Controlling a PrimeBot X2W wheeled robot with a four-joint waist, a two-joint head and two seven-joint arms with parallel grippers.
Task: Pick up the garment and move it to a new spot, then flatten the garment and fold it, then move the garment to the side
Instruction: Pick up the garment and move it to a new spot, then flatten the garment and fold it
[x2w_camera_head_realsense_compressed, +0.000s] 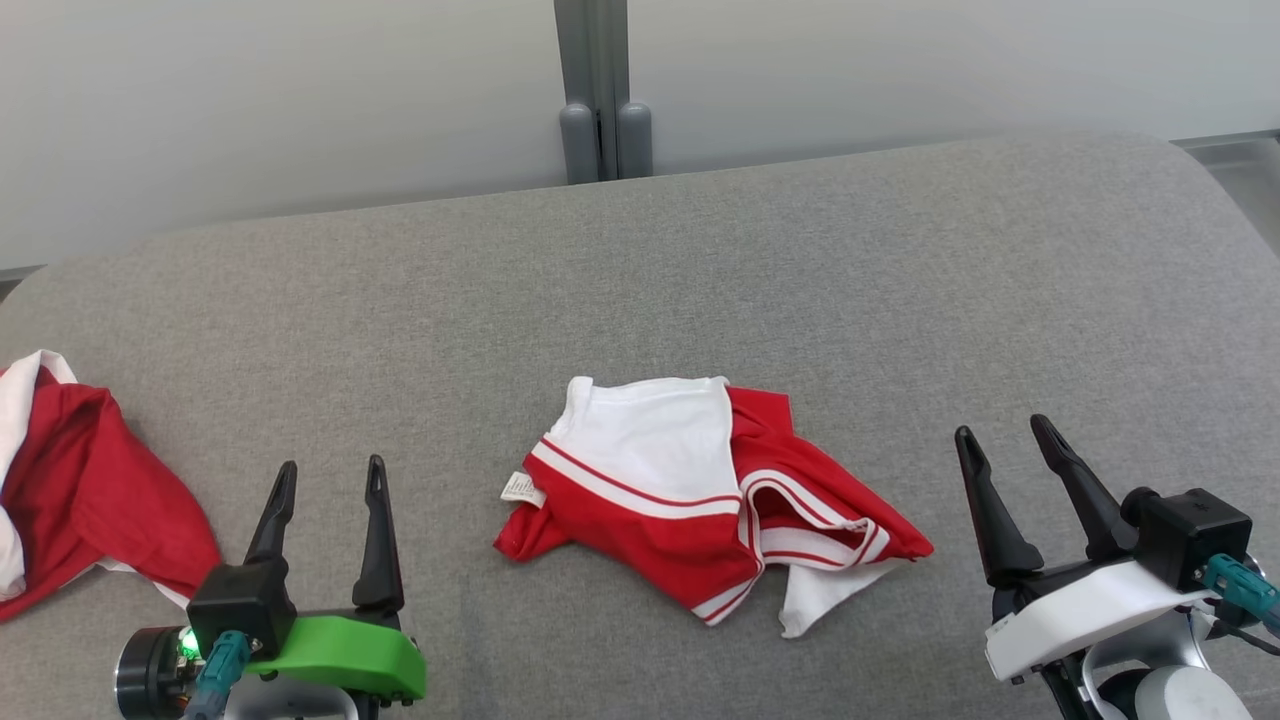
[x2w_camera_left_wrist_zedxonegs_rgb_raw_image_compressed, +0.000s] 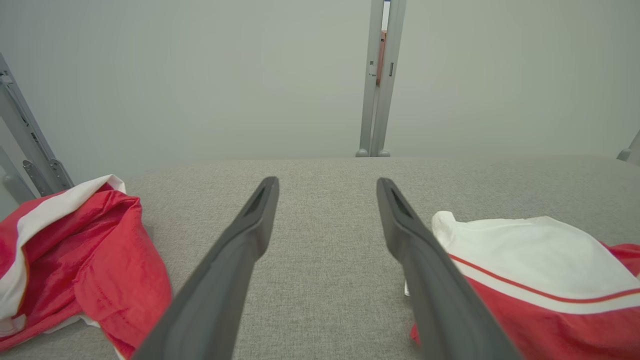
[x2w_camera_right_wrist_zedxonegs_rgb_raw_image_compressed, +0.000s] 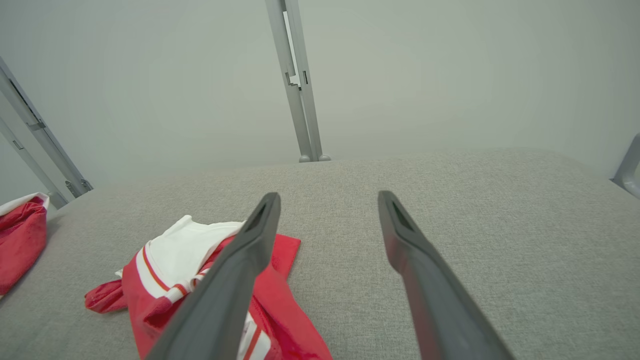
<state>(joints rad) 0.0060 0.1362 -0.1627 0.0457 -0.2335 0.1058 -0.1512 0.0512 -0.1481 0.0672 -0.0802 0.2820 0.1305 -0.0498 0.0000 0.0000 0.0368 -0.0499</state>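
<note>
We hold our left gripper (x2w_camera_head_realsense_compressed: 333, 463) low on the left and our right gripper (x2w_camera_head_realsense_compressed: 1001, 427) low on the right, each with its two dark fingers spread apart, pointing forward. A green cover (x2w_camera_head_realsense_compressed: 340, 650) sits on our left wrist, a white cover (x2w_camera_head_realsense_compressed: 1080, 605) on our right.

Bright, even, diffuse light, faint soft shadows, sharp focus, wide-angle wrist distortion

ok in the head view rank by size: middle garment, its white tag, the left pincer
1. red and white garment
2. left pincer, nearer the camera so enlarged
3. white tag
</note>
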